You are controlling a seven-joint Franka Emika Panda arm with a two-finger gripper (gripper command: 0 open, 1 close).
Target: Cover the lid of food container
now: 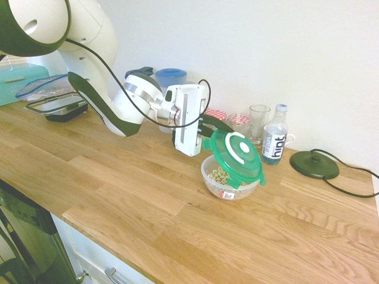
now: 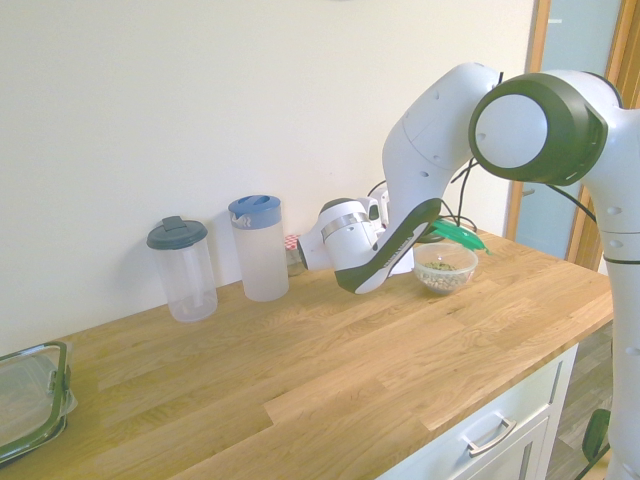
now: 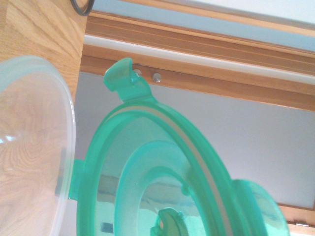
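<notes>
I have the claw pointing level and clamped on one edge of the lid, which hangs tilted from it, its far edge dipping towards the food container. That bowl sits on the worktop directly below the lid, with the beige cereal showing inside and the label facing the first exterior camera. In the wrist view the lid's underside fills the lower middle of the frame and the container's clear rim curves just beside it. To do this step well, I judge I should level the lid so its rim is parallel with the bowl's rim, centre it, then lower it gently; coming down tilted could catch one tab on the rim and push the light bowl across the wood. Just beyond the claw, against the white wall, stand two small jars with red-checked lids, a drinking glass and a water bottle, with a black round base further off. Behind the arm are a blue-lidded jug, a grey-lidded jug and a rectangular container.
</notes>
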